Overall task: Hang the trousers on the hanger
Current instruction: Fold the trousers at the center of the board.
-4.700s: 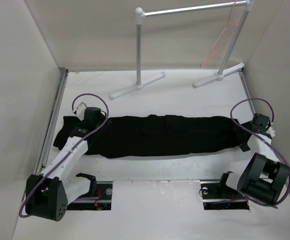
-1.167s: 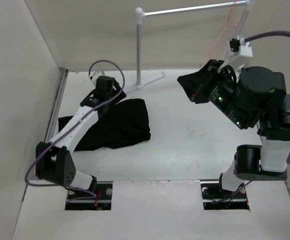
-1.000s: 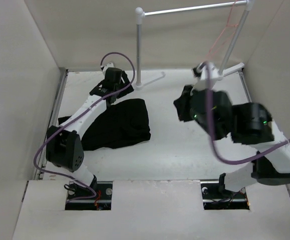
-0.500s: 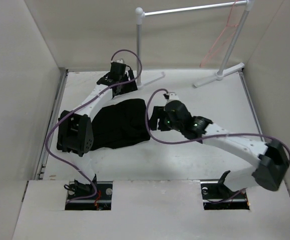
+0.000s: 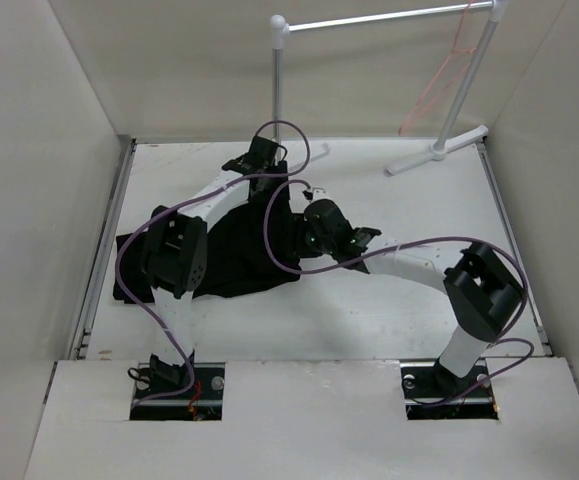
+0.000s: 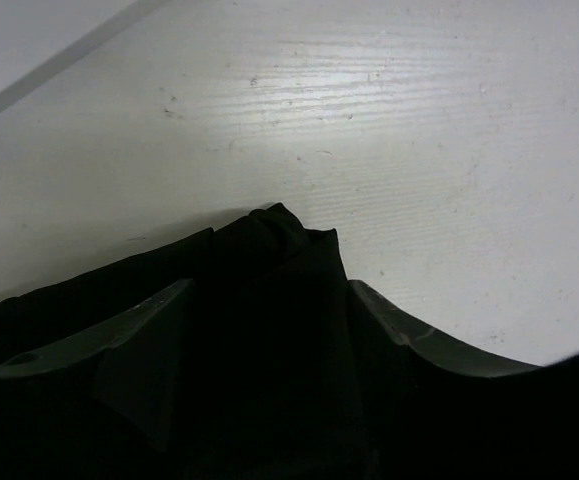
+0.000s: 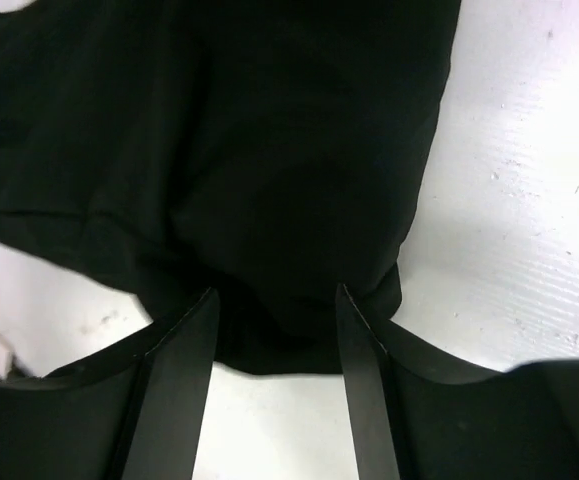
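The black trousers (image 5: 224,255) lie folded in a heap on the left half of the white table. The pink-orange wire hanger (image 5: 439,80) hangs from the rack's bar at the far right, away from both arms. My left gripper (image 5: 267,180) is at the heap's far right corner. In the left wrist view it (image 6: 269,290) is open, with a peak of the trousers (image 6: 274,235) between its fingers. My right gripper (image 5: 299,230) is low at the heap's right edge. In the right wrist view it (image 7: 274,292) is open and straddles a fold of the trousers (image 7: 269,150).
The white and grey tube rack (image 5: 279,90) stands at the back, its feet (image 5: 437,152) on the far table. Beige walls close in the left, right and back. Purple cables (image 5: 289,150) loop over both arms.
My right arm has swung down from high on the right to the trousers' right edge. My left gripper has moved right along the heap's far edge. The heap has stayed put.
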Controlling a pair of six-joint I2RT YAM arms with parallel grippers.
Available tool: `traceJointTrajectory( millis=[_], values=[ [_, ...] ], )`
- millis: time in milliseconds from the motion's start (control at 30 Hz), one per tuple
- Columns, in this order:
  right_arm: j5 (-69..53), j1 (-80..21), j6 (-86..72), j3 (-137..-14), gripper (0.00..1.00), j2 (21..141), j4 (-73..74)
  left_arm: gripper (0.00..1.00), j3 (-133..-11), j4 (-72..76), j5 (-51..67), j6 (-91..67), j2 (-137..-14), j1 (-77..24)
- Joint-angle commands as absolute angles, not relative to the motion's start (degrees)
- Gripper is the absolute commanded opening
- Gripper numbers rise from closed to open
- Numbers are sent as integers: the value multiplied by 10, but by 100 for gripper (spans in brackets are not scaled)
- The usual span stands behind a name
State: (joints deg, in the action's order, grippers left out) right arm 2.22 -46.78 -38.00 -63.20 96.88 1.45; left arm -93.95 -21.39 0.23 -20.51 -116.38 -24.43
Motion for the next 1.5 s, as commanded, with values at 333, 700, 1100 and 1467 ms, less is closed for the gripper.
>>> traceJointTrajectory(
  millis=[333, 700, 1100, 1467],
  values=[
    [78, -489, -412, -551, 8, 944, 0, 20, -899, -196, -18, -218, -1141, -269],
    [83, -522, -509, -387, 2, 858, -14, 15, -809, -106, -54, -289, -1127, -342],
    [98, -543, -528, -392, 68, 704, 82, 96, -771, -54, -103, -315, -956, -335],
    [-3, -434, -442, -515, 13, 762, -19, 31, -522, -27, -68, -497, -716, -321]
  ],
)
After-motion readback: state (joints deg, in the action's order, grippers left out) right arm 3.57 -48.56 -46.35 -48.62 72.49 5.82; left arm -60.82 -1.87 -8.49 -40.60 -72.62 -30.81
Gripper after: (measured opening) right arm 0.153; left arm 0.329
